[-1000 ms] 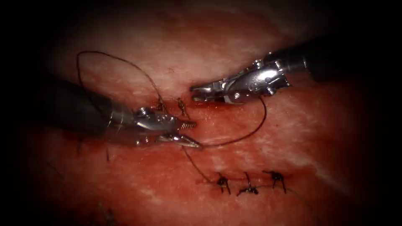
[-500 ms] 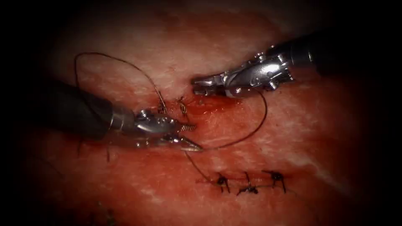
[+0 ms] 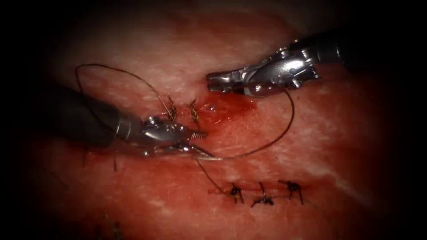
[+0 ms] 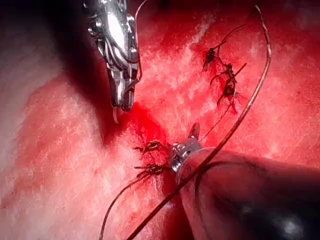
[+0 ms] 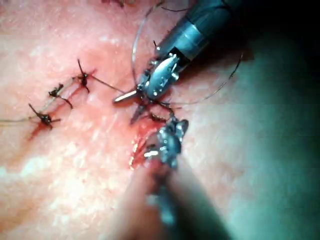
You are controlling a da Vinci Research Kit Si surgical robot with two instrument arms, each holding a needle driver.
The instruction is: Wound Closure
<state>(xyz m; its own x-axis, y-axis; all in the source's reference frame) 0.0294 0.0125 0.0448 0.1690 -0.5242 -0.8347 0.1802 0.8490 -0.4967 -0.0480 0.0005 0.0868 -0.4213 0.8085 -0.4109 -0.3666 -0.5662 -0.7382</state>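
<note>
- Wet pink tissue covers the whole field. A short open stretch of the cut lies mid-scene, with red fluid pooled just to its right.
- The left tool sits to the near left of that stretch with its jaws spread and gripping nothing. The thread lies against the tip of its near jaw.
- The right tool hangs just beyond the cut on the far right, jaws pressed together. In the left wrist view a short pale sliver pokes from its tip, which I take for the needle, held near one end and clear of the tissue. This is not certain.
- From the left tool the thread bows out to the right and runs up under the right tool's wrist. Another length arcs far left in a wide loop behind the left tool's shaft, and a third runs down to a row of finished knots in the near right.
- Over the last second the right tool has drawn away to the far right and the bow has lengthened.
- To do this pull well, I judge it should be slow and along the thread's own line. The bow should stay off the older stitches beside the left tool, and the loop should not snag on the shaft.
</note>
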